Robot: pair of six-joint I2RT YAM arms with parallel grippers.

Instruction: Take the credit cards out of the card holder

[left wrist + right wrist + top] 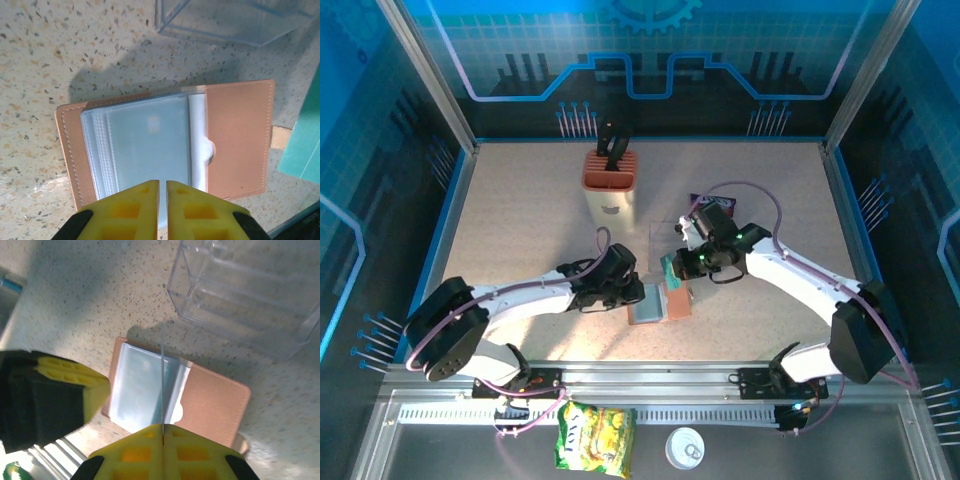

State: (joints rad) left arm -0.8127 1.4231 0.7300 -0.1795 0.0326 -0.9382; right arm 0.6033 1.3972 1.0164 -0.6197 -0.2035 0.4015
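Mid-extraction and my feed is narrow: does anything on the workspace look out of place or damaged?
Nothing looks damaged. The card holder lies open, its clear sleeves fanned. The only strays are a purple snack packet behind the right gripper, and a yellow-green snack bag and a round tin, both lying on the front ledge, off the tabletop.

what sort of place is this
Most likely a robot test cell: blue printed panels in a metal frame enclose a speckled table, with a left arm and right arm bolted at its near edge.
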